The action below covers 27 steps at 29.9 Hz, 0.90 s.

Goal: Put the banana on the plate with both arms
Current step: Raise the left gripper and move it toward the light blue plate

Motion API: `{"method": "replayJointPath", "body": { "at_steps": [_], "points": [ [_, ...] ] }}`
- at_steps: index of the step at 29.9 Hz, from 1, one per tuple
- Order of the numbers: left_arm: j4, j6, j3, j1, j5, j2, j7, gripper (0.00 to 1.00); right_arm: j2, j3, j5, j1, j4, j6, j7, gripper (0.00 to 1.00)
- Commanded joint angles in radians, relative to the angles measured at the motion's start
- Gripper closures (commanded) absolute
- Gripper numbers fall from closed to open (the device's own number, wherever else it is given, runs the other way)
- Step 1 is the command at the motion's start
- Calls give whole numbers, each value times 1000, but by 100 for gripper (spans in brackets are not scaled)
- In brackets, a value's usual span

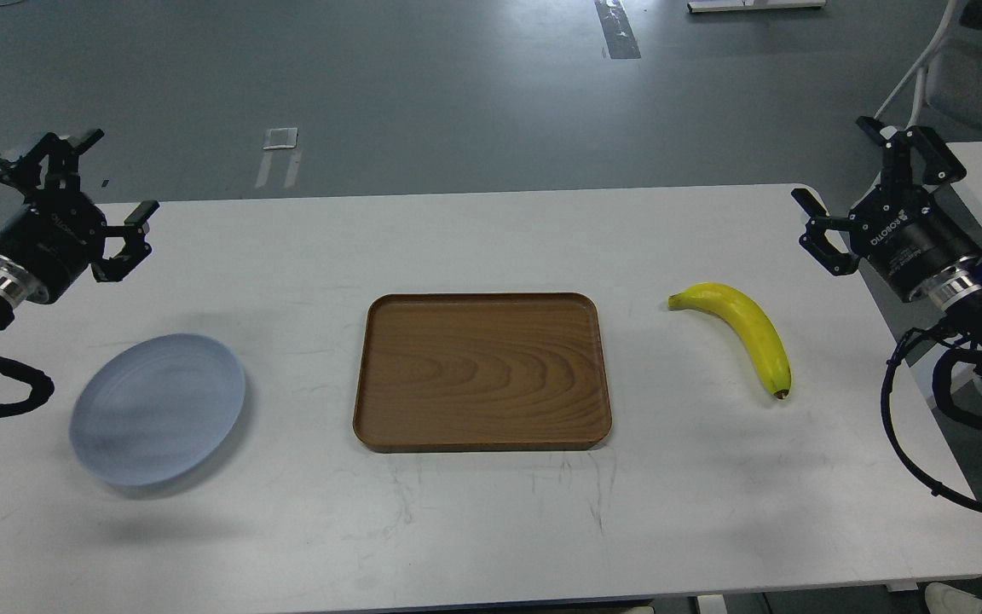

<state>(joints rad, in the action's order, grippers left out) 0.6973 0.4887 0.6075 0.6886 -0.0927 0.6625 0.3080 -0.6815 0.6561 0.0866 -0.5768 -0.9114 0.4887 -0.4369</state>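
Banana (745, 326) lying diagonal near right gripper (839, 177), stem to the left, dark tip to the front, both grippers spread wide, left gripper (89, 181) above plate (158, 408).
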Motion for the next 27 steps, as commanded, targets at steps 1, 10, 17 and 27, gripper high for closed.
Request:
{"method": "replayJointPath", "body": {
  "at_steps": [1, 10, 17, 27],
  "points": [
    [4, 0, -2, 5, 1, -6, 20, 2, 0, -1, 1, 0, 0, 0, 0, 0],
    [126, 0, -5, -14, -24, 9, 69, 2, 7, -12, 2, 0, 2, 0, 0, 0],
    [188, 0, -5, -20, -48, 6, 72, 2, 3, -12, 2, -8, -1, 0, 0, 0],
    [280, 0, 5, -1, -212, 86, 75, 2, -4, -10, 2, -8, -4, 0, 0, 0]
  ]
}}
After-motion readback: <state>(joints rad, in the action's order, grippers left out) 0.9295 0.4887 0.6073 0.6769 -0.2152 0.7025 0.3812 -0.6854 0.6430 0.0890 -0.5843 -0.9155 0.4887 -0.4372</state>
